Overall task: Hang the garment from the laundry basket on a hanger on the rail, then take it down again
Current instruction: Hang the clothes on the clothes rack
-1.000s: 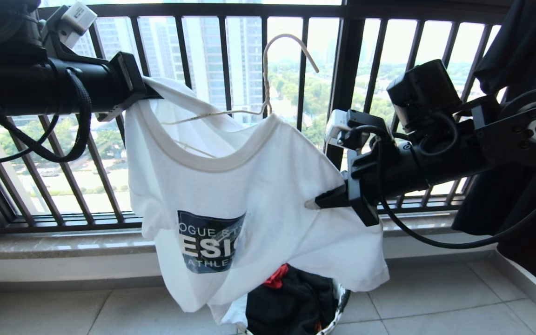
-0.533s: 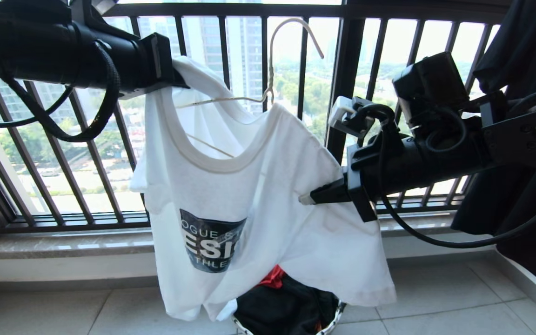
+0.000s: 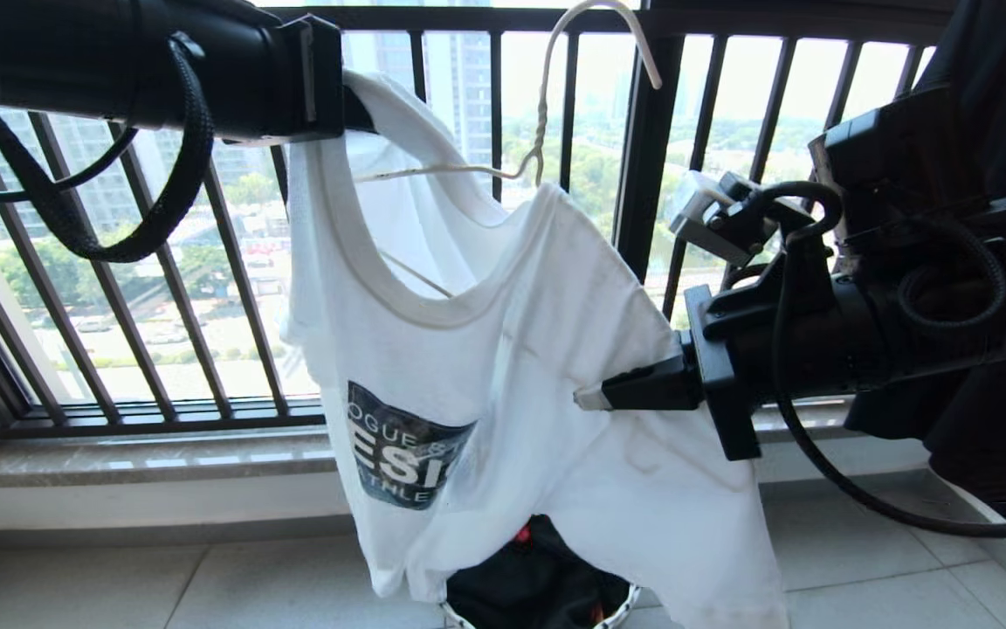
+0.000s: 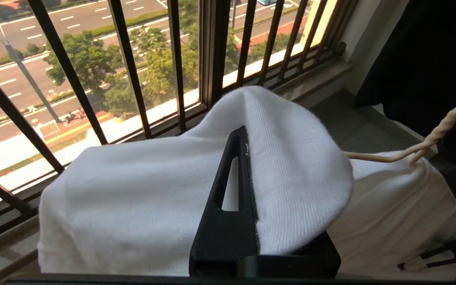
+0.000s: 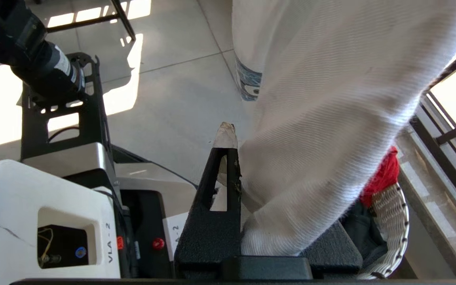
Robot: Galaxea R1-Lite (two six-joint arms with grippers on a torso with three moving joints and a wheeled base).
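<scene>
The garment point(image 3: 503, 349), a white T-shirt with a dark blue chest print, hangs in the air in front of the balcony bars. The cream wire hanger point(image 3: 540, 122) sits inside its neck, hook reaching the picture's top. My left gripper point(image 3: 354, 100) is shut on one shoulder, high at the left; in the left wrist view the fabric point(image 4: 133, 190) drapes over the left gripper point(image 4: 247, 134) and the hanger point(image 4: 437, 130) shows beside it. My right gripper point(image 3: 586, 399) is shut on the shirt's other side, lower down. The laundry basket point(image 3: 628, 604) stands on the floor below. The rail is out of view.
A dark barred balcony railing point(image 3: 643, 175) and a stone ledge point(image 3: 119, 454) run behind the shirt. A black garment point(image 3: 992, 87) hangs at the right. Dark and red clothes point(image 5: 382, 174) lie in the basket point(image 5: 390, 221). The robot's base point(image 5: 34, 217) stands on the tiled floor.
My left arm has risen and swung right, lifting the shirt's shoulder and the hanger, whose hook now reaches the picture's top. The right arm's body has shifted right, still holding the shirt.
</scene>
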